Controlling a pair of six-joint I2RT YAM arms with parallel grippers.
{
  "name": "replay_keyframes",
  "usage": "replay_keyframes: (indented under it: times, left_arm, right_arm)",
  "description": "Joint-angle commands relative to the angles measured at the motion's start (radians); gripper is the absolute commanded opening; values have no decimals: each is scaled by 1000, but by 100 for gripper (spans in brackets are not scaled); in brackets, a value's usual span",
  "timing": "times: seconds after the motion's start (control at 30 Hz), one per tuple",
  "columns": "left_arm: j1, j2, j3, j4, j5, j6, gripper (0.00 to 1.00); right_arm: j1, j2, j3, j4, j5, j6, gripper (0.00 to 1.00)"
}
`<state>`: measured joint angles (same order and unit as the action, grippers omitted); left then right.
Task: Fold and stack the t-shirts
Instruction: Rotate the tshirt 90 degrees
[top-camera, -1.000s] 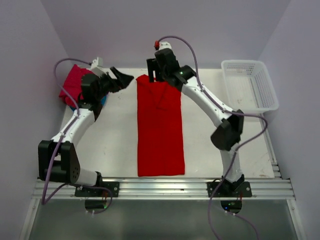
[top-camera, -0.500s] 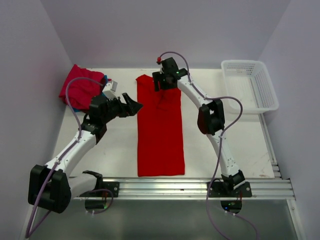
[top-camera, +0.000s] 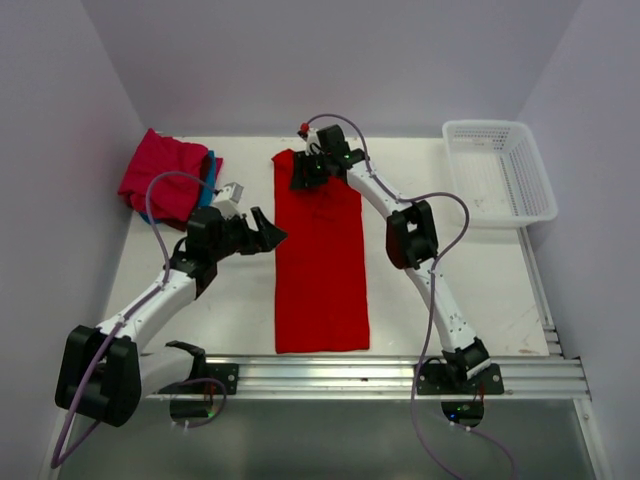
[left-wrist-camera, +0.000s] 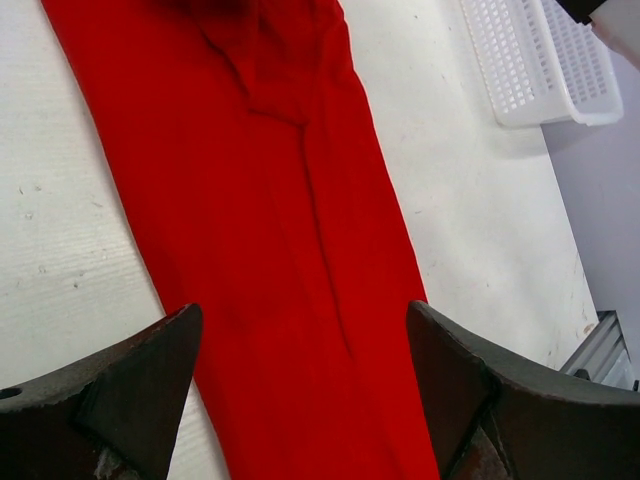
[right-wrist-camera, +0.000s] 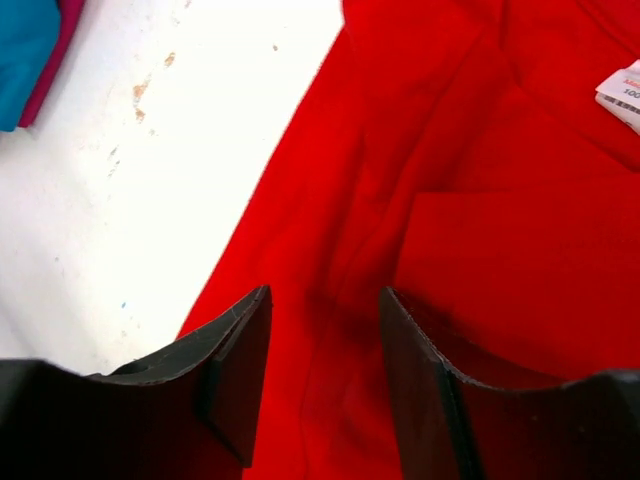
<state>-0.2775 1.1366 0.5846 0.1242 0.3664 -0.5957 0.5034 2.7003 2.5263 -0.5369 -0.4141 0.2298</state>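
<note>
Top external, right fingers (right-wrist-camera: 235, 380) narrowed over red t-shirt (top-camera: 320, 270)

A robot lab cell: bare lilac walls (top-camera: 400, 60), white table (top-camera: 240, 310), aluminium mounting rail (top-camera: 330, 372).

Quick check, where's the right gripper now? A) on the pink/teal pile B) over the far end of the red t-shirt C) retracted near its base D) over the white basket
B: the right gripper hangs over the far end of the red t-shirt, well away from the white mesh basket.
</note>
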Motion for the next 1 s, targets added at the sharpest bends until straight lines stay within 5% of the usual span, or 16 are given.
replay_keyframes:
  times: [0.0, 0.43, 0.97]
  left_arm:
    - [-6, -11, -6, 15, 12, 39, 86]
    - [-8, 14, -29, 35, 20, 42, 85]
    - [-12, 46, -37, 46, 22, 40, 85]
  right_arm:
    - [-14, 19, 51, 63, -28, 20, 50]
    - [-12, -131, -80, 83, 26, -92, 44]
    - [-5, -54, -32, 86, 244, -184, 44]
